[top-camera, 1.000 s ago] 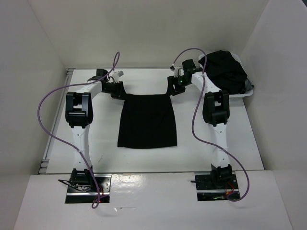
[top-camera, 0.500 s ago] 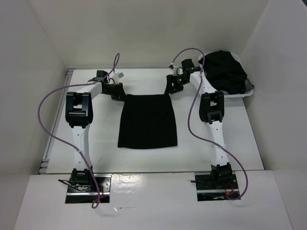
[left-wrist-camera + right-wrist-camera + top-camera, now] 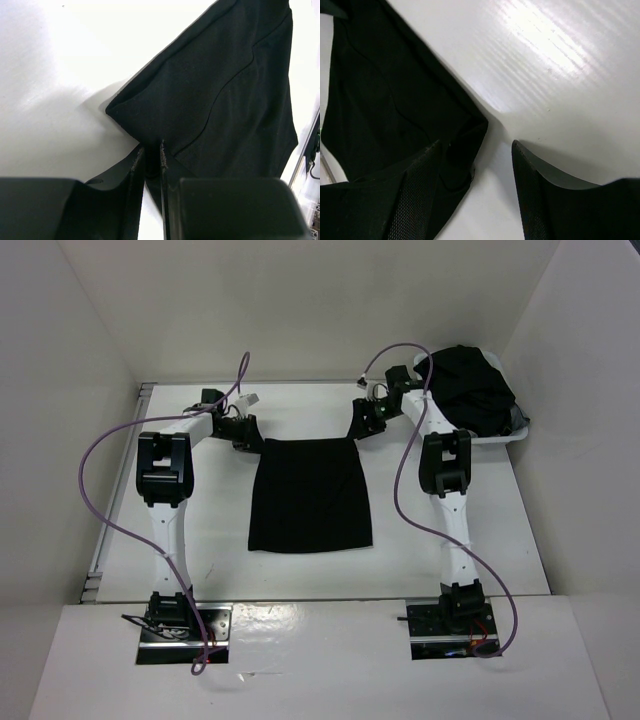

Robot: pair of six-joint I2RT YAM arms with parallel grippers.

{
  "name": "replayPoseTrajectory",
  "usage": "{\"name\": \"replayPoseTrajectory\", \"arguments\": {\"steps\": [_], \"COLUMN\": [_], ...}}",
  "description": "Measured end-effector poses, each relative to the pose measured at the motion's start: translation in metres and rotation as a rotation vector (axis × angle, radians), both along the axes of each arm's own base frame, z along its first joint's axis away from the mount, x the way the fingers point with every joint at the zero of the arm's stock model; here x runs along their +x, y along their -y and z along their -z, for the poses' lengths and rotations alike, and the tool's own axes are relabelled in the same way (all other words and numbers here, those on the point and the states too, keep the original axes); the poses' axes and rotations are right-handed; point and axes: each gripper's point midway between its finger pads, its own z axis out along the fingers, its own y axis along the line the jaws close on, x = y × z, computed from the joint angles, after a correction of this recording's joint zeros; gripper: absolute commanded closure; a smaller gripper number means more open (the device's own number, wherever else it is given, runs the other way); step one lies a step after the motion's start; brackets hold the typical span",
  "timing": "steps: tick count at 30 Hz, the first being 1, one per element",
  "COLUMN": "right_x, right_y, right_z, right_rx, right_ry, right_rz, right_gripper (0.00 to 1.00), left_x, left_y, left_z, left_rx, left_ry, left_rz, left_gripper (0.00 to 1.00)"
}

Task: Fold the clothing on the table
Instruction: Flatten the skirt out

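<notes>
Now that left fingers (image 3: pixel 125 200) pinch the clothing (image 3: pixel 210 100), right fingers (image 3: pixel 415 200) stay spread, perhaps touching it.

Black clothes heap (image 3: pixel 470 380) on white tray (image 3: pixel 500 439); far right

left arm (image 3: pixel 167 540): white links, black joint housings | right arm (image 3: pixel 455 530): same white-and-black build | cables (image 3: pixel 84 480): purple, one loop per arm | bases (image 3: pixel 215 625): metal plates | left pincer (image 3: pixel 150 152): black fingers, rough-edged pads | right pincer (image 3: pixel 476 147): black fingers, mesh-textured faces

Right tool (image 3: pixel 476 147) gaping, clothing (image 3: pixel 385 100) corner at one jaw, white table (image 3: pixel 560 75)
</notes>
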Motion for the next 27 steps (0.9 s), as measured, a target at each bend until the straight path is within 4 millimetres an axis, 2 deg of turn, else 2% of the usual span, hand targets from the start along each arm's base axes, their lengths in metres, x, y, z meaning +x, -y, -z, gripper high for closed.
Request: {"name": "replayPoseTrajectory", "arguments": {"steps": [3, 16, 23, 27], "right_x": [-0.006, -0.004, 0.001, -0.002], "right_y": [-0.001, -0.003, -0.011, -0.019], "right_z": [0.0, 0.001, 0.0, 0.001], "right_rx": [0.023, 0.03, 0.036, 0.036], "right_ry": [-0.009, -0.001, 0.003, 0.001], "right_rz": [-0.019, -0.049, -0.073, -0.095], "right_gripper": [0.37, 0.4, 0.42, 0.46], "left_x": [-0.002, -0.006, -0.008, -0.009], "left_y": [0.001, -0.004, -0.005, -0.006], "left_z": [0.0, 0.0, 0.0, 0.0], "left_rx": [-0.006, -0.02, -0.028, -0.03], "left_ry": [0.002, -0.015, -0.011, -0.016], "left_rz": [0.01, 0.011, 0.023, 0.022], "left_gripper": [0.78, 0.78, 0.78, 0.78]}}
